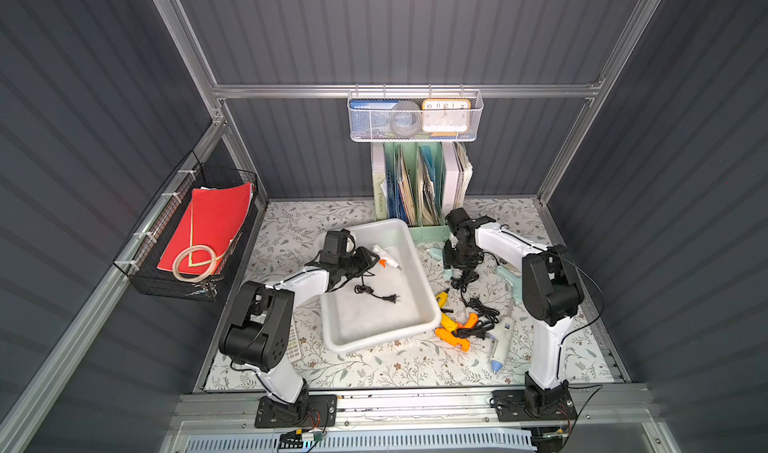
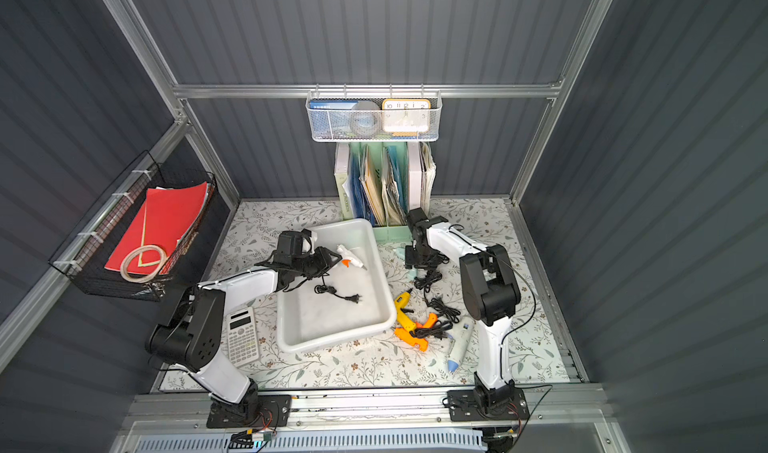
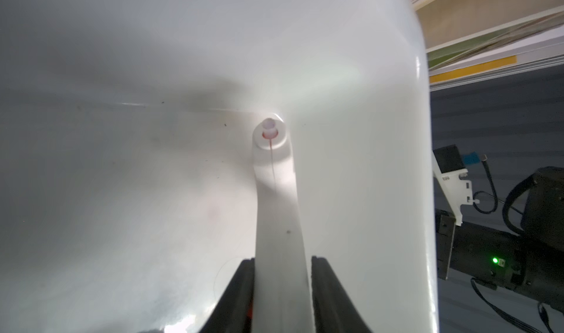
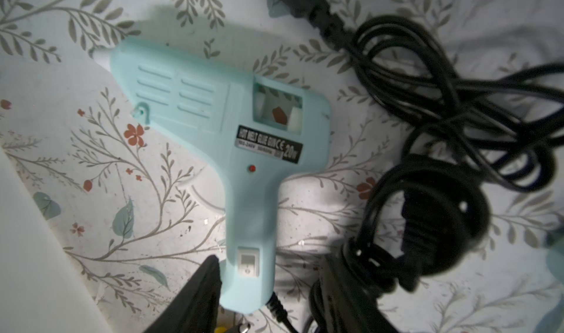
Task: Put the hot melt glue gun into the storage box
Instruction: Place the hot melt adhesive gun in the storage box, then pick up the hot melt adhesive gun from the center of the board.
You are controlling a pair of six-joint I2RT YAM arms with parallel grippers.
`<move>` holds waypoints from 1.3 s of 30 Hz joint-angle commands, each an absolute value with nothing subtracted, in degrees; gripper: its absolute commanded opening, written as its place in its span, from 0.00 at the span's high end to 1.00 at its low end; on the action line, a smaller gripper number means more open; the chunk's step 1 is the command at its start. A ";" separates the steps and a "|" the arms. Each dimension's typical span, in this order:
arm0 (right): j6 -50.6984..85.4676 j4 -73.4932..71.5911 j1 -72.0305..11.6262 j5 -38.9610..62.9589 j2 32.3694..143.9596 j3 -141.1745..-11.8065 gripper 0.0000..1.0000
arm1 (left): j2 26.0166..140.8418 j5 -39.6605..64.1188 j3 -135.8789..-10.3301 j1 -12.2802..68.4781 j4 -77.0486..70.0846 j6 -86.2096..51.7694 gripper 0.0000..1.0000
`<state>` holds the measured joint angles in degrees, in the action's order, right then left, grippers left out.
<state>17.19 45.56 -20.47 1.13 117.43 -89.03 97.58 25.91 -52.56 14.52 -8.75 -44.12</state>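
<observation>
dark ribbed walls close in a floral worktop, and you have the storage box sitting slantwise at its middle. your left claw reaches in over the box's left wall, and the white glue gun is inside the box, at its far end. its long axis runs slantwise across the box, with the thin tip toward the right-hand wall and the orange trigger on the near side. in your left wrist view the white body stretches straight away from the claw toward the box's inner wall. the two black fingers stand close against its flanks, but you cannot tell whether they press it or only flank it. a black plug lead lies loose on the box floor.

your right claw hangs low just outside the box's right wall, in front of the mint-green file holder. under it the pale blue glue gun lies flat on the worktop, label up. its handle runs back toward the claw and its barrel lies crosswise, nozzle on the box's side. that claw is part open astride the handle's butt. one finger touches the handle and the other stands clear, so nothing is gripped. a coiled black cord lies just beside the gun.

nearer you, a yellow glue gun and orange glue guns lie tangled in more cord.
</observation>
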 commanded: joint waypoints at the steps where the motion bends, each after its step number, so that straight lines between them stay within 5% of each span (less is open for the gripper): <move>1: 15.34 47.38 -21.09 -0.17 118.54 -90.77 0.43 | 98.90 24.03 -55.21 14.33 -7.79 -41.77 0.62; 4: 14.87 47.07 -21.16 -0.47 119.55 -91.04 0.43 | 99.73 22.54 -56.08 14.34 -6.47 -40.90 0.55; 13: 13.80 47.20 -21.35 -1.26 123.25 -93.16 0.43 | 96.22 16.60 -58.77 14.33 -0.54 -39.21 0.00; 17: 13.40 46.97 -21.62 -1.58 124.28 -93.26 0.43 | 93.43 13.79 -60.81 14.33 2.37 -38.81 0.00; 24: 13.12 46.91 -22.06 -3.44 124.29 -92.40 0.61 | 87.60 5.26 -65.91 14.33 9.52 -38.06 0.00; 31: 12.59 45.47 -22.32 -5.84 119.79 -90.58 0.95 | 81.64 0.98 -68.23 14.33 9.34 -38.21 0.00; 39: 12.22 40.88 -22.66 -8.52 108.91 -85.70 1.00 | 77.90 5.25 -67.51 14.34 2.46 -36.13 0.00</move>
<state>12.71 43.46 -22.20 -5.98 113.82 -87.20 79.50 3.29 -67.07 14.52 5.34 -38.63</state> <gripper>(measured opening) 0.301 0.999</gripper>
